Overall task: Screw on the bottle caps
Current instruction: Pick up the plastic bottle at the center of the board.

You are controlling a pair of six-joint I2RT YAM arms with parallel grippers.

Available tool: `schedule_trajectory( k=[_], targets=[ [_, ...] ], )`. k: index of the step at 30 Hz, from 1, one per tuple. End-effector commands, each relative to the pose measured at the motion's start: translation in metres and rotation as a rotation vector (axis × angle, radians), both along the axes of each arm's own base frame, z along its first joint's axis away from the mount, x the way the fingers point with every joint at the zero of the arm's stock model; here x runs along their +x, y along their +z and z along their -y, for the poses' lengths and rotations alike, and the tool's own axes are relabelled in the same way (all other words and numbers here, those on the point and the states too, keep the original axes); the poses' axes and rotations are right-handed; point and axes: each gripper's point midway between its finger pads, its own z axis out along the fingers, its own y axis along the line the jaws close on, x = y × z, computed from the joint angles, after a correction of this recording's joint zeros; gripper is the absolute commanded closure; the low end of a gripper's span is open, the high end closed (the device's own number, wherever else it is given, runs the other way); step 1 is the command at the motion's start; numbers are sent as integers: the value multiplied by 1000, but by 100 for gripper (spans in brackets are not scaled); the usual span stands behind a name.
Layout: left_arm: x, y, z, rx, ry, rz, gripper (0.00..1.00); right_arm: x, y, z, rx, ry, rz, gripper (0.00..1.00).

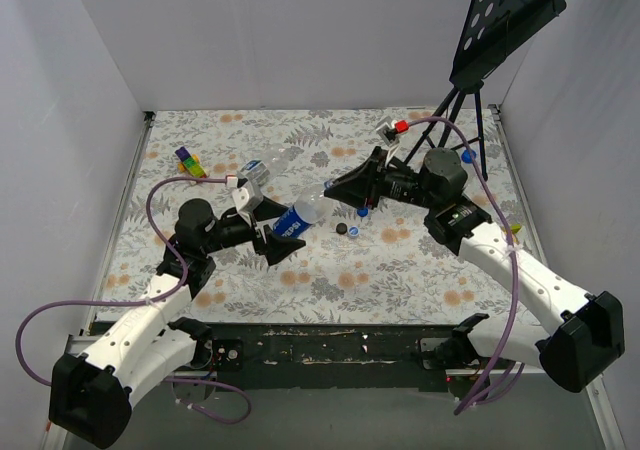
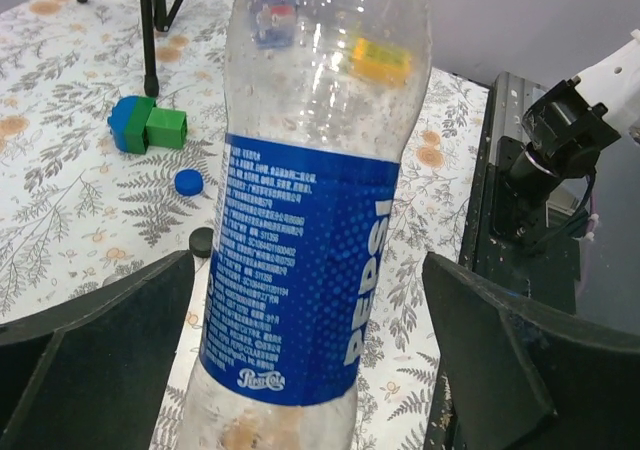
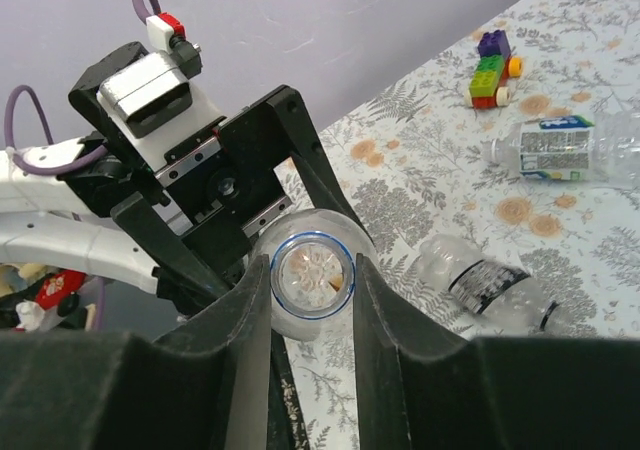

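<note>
A clear Pepsi bottle [image 1: 292, 220] with a blue label lies tilted between my two grippers, mouth toward the right arm. My left gripper [image 1: 280, 228] is open around its body [image 2: 310, 250], with gaps on both sides. My right gripper [image 3: 312, 270] is shut on the bottle's open neck [image 3: 312, 276], which has a blue ring and no cap. A black cap [image 1: 342, 228] and a blue cap [image 1: 357, 233] lie on the table just right of the bottle; both show in the left wrist view, blue [image 2: 188, 181] and black [image 2: 203, 241].
Two more clear bottles lie on the table, one with a blue-and-white label [image 3: 570, 150] and one with a dark label [image 3: 490, 290]. Multicoloured toy blocks [image 1: 188, 160] sit back left. A blue-green block [image 2: 145, 125] and a music stand's tripod [image 1: 470, 110] are back right.
</note>
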Motion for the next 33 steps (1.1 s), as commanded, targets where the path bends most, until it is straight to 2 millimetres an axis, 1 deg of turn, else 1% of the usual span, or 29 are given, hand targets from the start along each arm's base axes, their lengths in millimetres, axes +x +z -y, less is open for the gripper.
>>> schedule_trajectory(
  k=[1,2,7,8,9,10,12,15,18,20,22,25,33],
  targets=[
    [4,24,0,8,7,30,2,6,20,-1,-82,10,138,94],
    [6,26,1,14,8,26,2,8,14,-1,-113,12,133,94],
    [23,49,11,25,-13,-1,2,10,3,-5,-189,64,155,94],
    [26,51,15,26,-28,-15,3,11,3,-6,-194,70,165,95],
    [29,55,17,23,-39,-17,4,11,-3,-6,-216,75,144,95],
    [31,58,20,23,-51,-16,5,12,-5,-6,-223,75,142,95],
    [36,61,27,25,-67,-14,7,12,-6,-7,-227,79,149,95],
    [39,56,35,44,-94,-12,9,14,-8,-7,-235,78,153,95],
    [35,47,40,61,-127,-12,10,15,-9,-7,-239,80,154,95],
    [31,37,45,77,-141,-16,11,15,-10,-8,-240,83,151,95],
    [29,27,48,95,-137,-12,11,14,-10,-9,-239,88,151,95],
    [32,20,49,109,-115,-7,13,14,-11,-10,-238,92,147,95],
    [36,14,50,98,-83,-16,25,14,-12,-13,-238,94,147,95]
  ],
)
